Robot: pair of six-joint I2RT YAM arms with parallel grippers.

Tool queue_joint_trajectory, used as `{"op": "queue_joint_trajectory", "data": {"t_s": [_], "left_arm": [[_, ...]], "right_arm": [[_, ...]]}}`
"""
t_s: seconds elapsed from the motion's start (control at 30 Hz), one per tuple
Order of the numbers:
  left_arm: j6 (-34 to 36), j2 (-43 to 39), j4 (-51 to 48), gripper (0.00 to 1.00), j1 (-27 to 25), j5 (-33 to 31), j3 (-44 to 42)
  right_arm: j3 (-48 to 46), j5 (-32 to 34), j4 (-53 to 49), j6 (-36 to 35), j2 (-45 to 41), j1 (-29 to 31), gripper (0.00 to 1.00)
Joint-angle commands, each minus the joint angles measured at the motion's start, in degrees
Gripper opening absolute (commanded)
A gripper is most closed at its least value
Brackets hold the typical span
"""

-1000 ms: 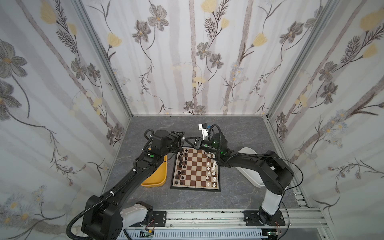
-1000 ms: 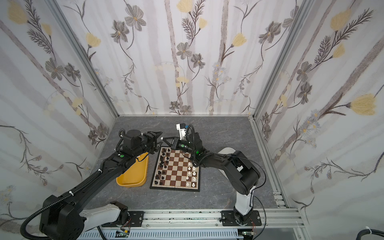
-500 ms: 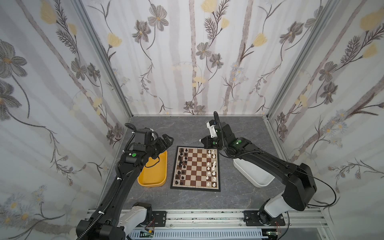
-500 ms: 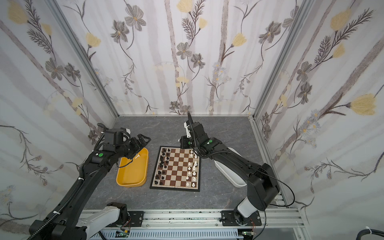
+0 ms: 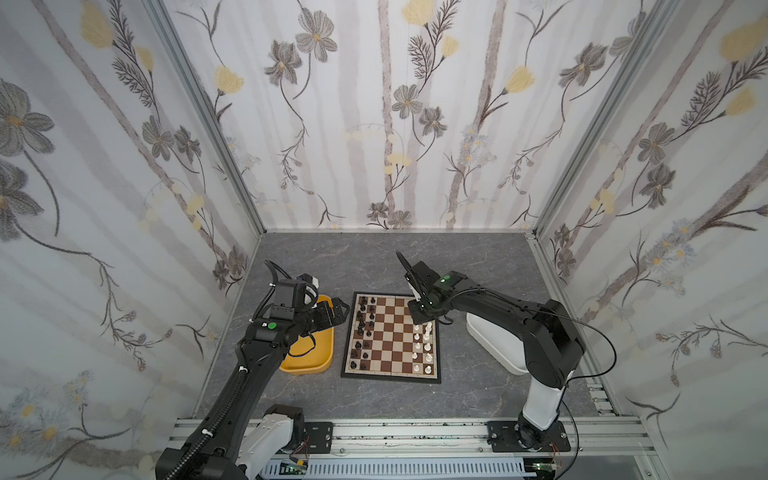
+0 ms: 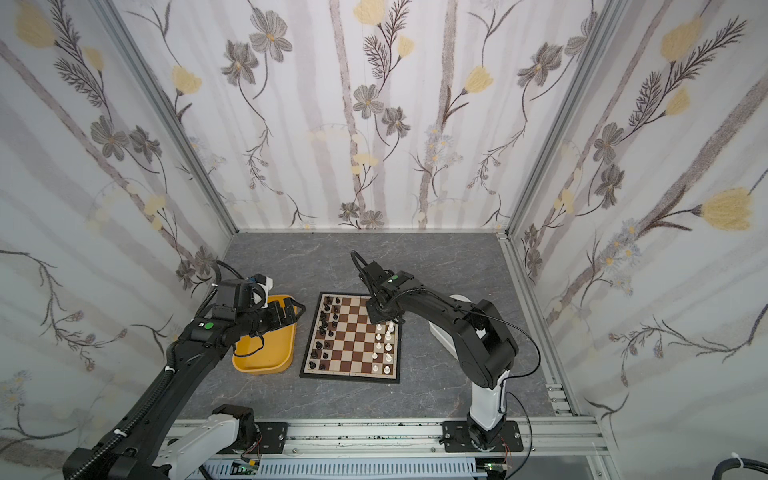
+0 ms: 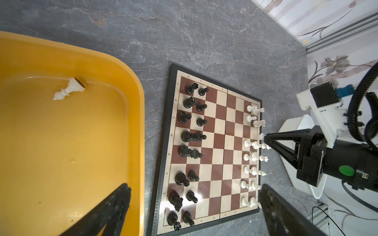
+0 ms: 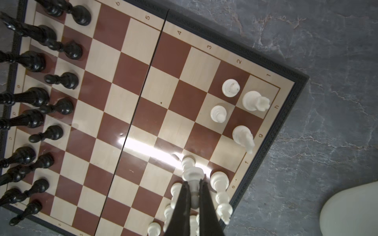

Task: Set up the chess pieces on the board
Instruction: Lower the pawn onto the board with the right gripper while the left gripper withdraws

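High top views look down; both wrist cameras see the board (image 7: 219, 143) (image 8: 131, 81) from close.

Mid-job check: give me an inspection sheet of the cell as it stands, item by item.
Surface: grey marbled tabletop.
Job's things: board flat; black pieces along one side, white pieces opposite with a gap; stray white piece lying in the yellow tub; white tub, inside hidden.
Clutter: nothing seen.
Tools: left tool open by the yellow tub's rim; right tool shut on a white chessman above the white ranks.
Cables: black cable loops over the yellow tub; second cable arcs out on the right.
Surroundings: floral walls; aluminium rail in front.
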Motion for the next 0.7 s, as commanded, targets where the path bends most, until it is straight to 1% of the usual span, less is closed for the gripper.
{"op": "queue_joint_trajectory", "data": {"t_s": [0.0,0.4,0.67], "left_arm": [[1.0,0.1,1.8,1.0,0.1,-2.4,0.0],[0.8,0.9,1.6,1.0,0.1,-3.3,0.4],[0.8,1.1,1.4,1.0,0.1,-4.0,0.4]], "right_arm": [[0.9,0.6,0.2,-1.3,1.5,0.1,0.04],[2.8,1.0,0.4,-2.0,5.2,-0.6,0.11],[3.0,1.0,0.5,-2.2,6.5,-0.8,0.2]]}}
